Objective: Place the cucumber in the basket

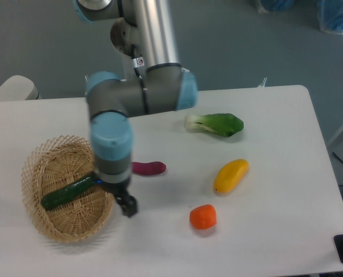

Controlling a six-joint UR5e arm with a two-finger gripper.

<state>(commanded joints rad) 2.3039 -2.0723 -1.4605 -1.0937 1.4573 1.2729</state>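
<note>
The dark green cucumber [67, 194] lies inside the pale wicker basket [41, 222] at the front left of the table, slanting up to the right. My gripper [127, 206] hangs just right of the basket's right rim, close to the table. Its dark fingers point down and nothing shows between them. The arm's wrist covers the cucumber's right end. I cannot tell whether the fingers are open or shut.
A purple vegetable [149, 168] lies just right of the wrist. A leafy green vegetable with a white stem [215, 123] is at the back. A yellow mango-like fruit [231, 175] and an orange fruit [203, 216] lie to the right.
</note>
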